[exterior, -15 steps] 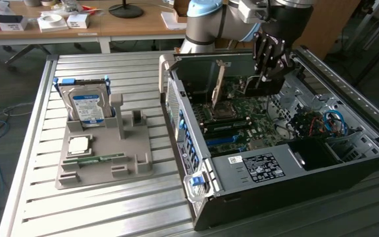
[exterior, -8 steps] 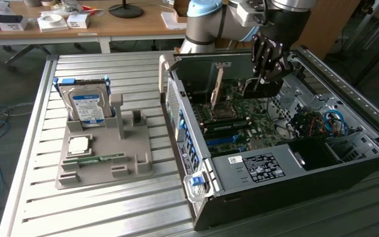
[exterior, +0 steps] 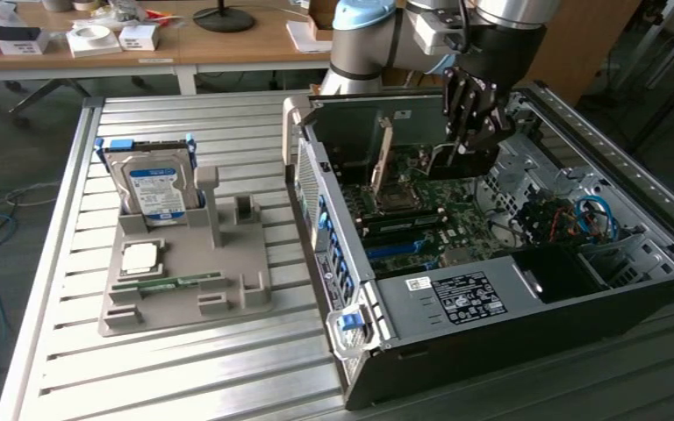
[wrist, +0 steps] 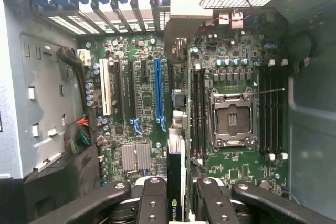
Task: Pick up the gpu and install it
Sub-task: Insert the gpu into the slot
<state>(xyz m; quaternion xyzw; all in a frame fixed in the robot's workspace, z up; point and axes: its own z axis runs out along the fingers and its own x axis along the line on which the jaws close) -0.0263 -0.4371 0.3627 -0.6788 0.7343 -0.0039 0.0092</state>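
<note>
Exterior view, largest first: slatted metal counter [exterior: 68,351], carrying an open black computer case [exterior: 525,351] on the exterior view's right and a grey holder tray [exterior: 185,303] on its left. Behind the case, pale blue and grey robot arm [exterior: 367,44], angled down into the open side. Inside the case, green motherboard [exterior: 448,224] lying flat; from the wrist view, a long blue slot [wrist: 158,90] and a processor socket [wrist: 232,119] on it. On the tray, silver hard drive [exterior: 154,189] with a blue-white label, upright in its rack. Within the case, gpu [exterior: 466,163] held edge-on over the motherboard, well apart from the tray; from the wrist view, lined up between the blue slot and the processor socket. Black gripper [exterior: 476,132] clamped on the gpu, one finger [wrist: 152,203] against each flat face. Cannot tell whether the card's lower edge touches a slot. Flat near the tray's front, narrow green memory stick [exterior: 179,282], and just behind it a small square silver chip [exterior: 140,257].
</note>
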